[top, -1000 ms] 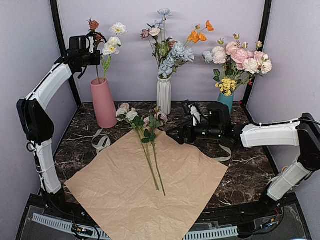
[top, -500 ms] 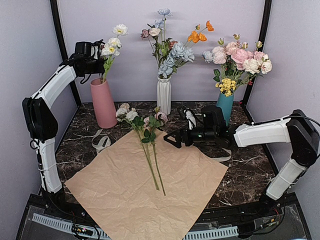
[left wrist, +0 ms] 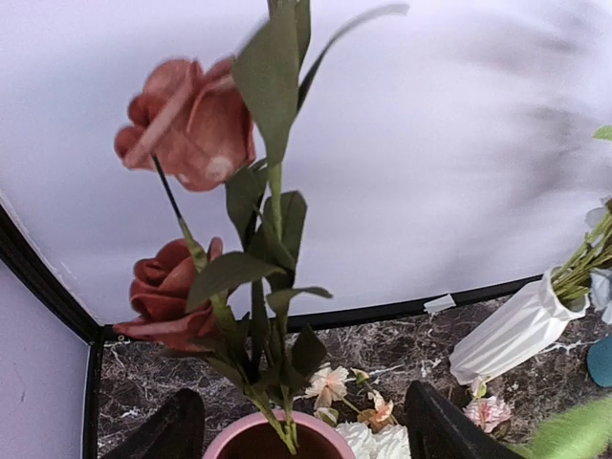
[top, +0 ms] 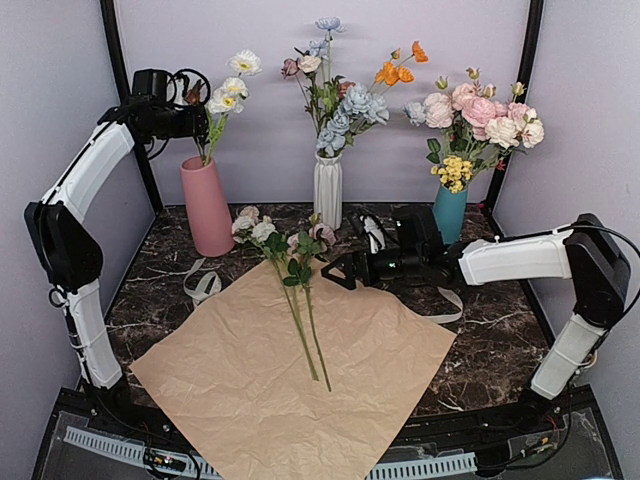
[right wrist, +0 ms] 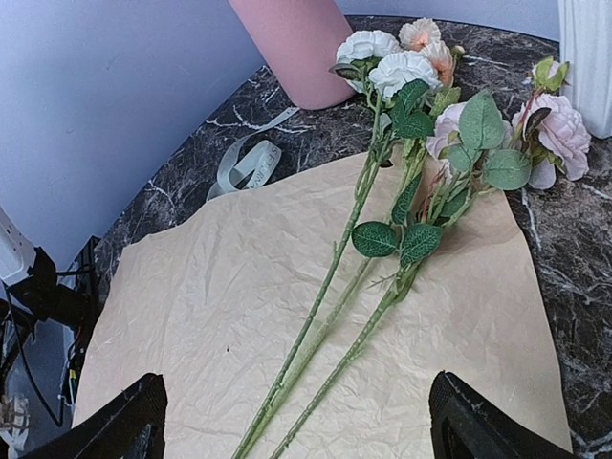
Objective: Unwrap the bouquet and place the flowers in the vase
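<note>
1. Wrap is off: the kraft paper [top: 300, 385] lies flat on the bench [top: 500, 340], near-centre. The ribbon [top: 203, 285] lies loose just left of it.
2. Some blooms [top: 222, 92] (white, cream, rust) already stand in the pink vase [top: 206, 205] at far left. The loose stems [top: 300, 310] lie on the paper, heads toward the far side by the vase foot, cut ends pointing near.
3. The left hand [top: 200, 118] is high over the vase mouth w/ fingers apart. In the wrist view the standing stems run free btwn them, so it grips nothing.
4. The right hand [top: 338, 272] is low, just right of the loose stems by the paper's far-right edge. Its fingers are spread wide and empty.
5. Handling, my read: v. light, thin, springy stems, prob. wire-cored. Heads + leaves are soft and snag on each other. A slim stem can roll or slip in the pads.
6. Where to grab: bare mid-stem below the leaf cluster, never the heads. The stems lie close, nearly touching low down, so a pinch may take more than one. Straddle the stem w/ fingertips so the paper isn't caught too.
7. The vase is tall, narrow-topped and part filled. Feed the cut end first, near upright. A stem dragging on the rim could rock the vase.
</note>
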`<action>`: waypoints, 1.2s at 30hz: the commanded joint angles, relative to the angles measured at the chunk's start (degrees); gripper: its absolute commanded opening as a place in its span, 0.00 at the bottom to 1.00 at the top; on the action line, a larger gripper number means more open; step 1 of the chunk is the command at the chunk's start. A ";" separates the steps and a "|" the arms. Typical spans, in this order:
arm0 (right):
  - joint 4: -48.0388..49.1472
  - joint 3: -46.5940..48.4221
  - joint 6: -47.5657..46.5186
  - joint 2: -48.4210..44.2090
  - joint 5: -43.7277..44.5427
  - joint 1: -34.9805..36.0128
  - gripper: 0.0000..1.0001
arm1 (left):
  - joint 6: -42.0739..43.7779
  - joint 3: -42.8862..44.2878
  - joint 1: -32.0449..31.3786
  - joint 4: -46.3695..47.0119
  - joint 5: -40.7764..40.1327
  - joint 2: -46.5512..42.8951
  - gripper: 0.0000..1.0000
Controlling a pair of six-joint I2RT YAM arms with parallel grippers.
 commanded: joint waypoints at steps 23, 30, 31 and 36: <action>-23.96 19.47 6.39 12.00 18.23 10.00 0.72 | -8.58 -46.12 0.18 3.13 17.47 -52.59 0.91; -26.82 29.44 6.02 21.91 17.37 13.88 0.50 | -11.94 -76.00 0.05 11.30 24.30 -67.70 0.89; -27.08 30.78 6.05 23.29 17.04 13.99 0.49 | -11.56 -78.26 0.09 11.17 24.64 -68.79 0.89; -28.49 38.48 5.40 31.06 18.37 13.94 0.46 | -11.55 -86.49 -0.09 11.77 23.59 -72.59 0.89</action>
